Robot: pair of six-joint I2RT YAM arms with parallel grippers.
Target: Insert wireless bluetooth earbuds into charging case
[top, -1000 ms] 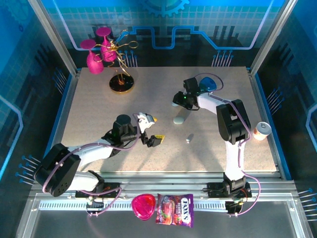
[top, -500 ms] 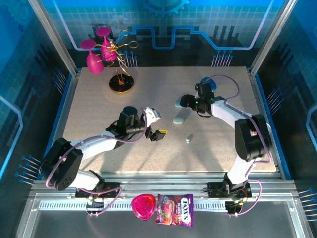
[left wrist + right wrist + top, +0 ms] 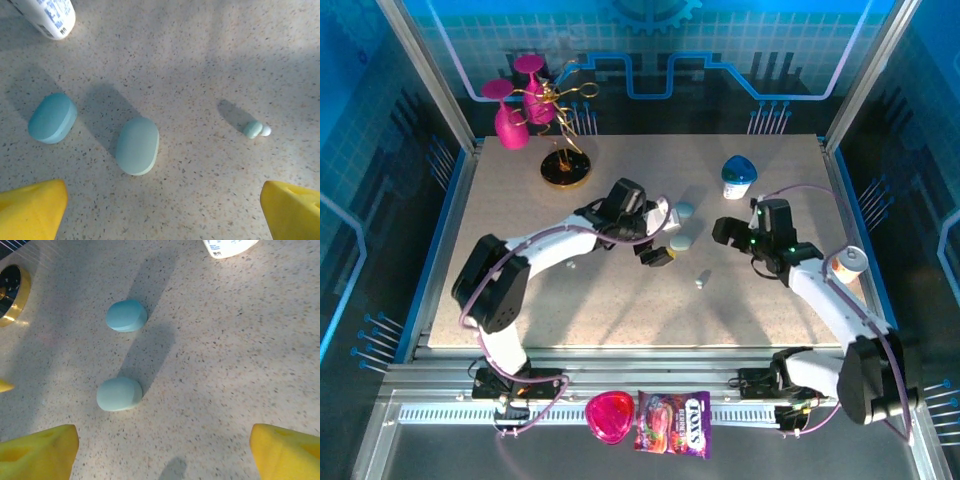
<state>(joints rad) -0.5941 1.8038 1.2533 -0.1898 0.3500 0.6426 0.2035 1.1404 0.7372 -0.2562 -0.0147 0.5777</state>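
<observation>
Two light-blue pebble shapes lie side by side mid-table: a bluer one (image 3: 684, 212) (image 3: 52, 117) (image 3: 126, 315) and a paler one (image 3: 678, 242) (image 3: 137, 145) (image 3: 119, 394). Both lie closed side up, and I cannot tell which is the charging case. One tiny pale earbud (image 3: 701, 282) (image 3: 256, 130) rests nearer the front, apart from them. My left gripper (image 3: 665, 236) (image 3: 162, 215) hovers open just left of the pebbles, yellow fingertips (image 3: 30, 210) wide, nothing between them. My right gripper (image 3: 725, 232) (image 3: 162, 455) is open and empty to their right.
A white container with a blue top (image 3: 740, 177) (image 3: 47, 17) (image 3: 230, 246) stands behind the pebbles. A gold-based stand (image 3: 565, 168) and pink glasses (image 3: 510, 115) sit back left. An orange can (image 3: 848, 264) is at the right edge. A candy bag (image 3: 673, 424) lies below the table front.
My right gripper opened, left the bluer pebble on the table and drew back to the right. My left arm swung forward and right up to the pebbles.
</observation>
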